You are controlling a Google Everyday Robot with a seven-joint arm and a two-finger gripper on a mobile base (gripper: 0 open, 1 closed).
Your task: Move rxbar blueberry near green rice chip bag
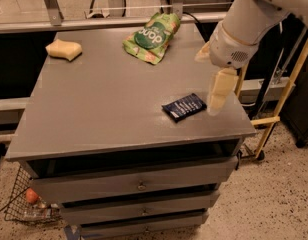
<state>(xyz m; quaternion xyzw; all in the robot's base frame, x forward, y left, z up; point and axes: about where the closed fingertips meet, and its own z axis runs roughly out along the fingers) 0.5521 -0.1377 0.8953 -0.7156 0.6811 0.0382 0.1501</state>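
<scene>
Approach: gripper (212, 75) open, empty, 3 o'clock of rxbar blueberry (184, 107); next grasp, carry 11 o'clock to green rice chip bag (150, 38).

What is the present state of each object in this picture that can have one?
Small dark navy-blue rxbar blueberry wrapper: lying flat on the grey table, not held.
Light green rice chip bag: lying flat, untouched.
Pale yellow sponge: lying untouched.
Grey drawers: shut.
End effector: hovers right of the wrapper, not gripping it.
</scene>
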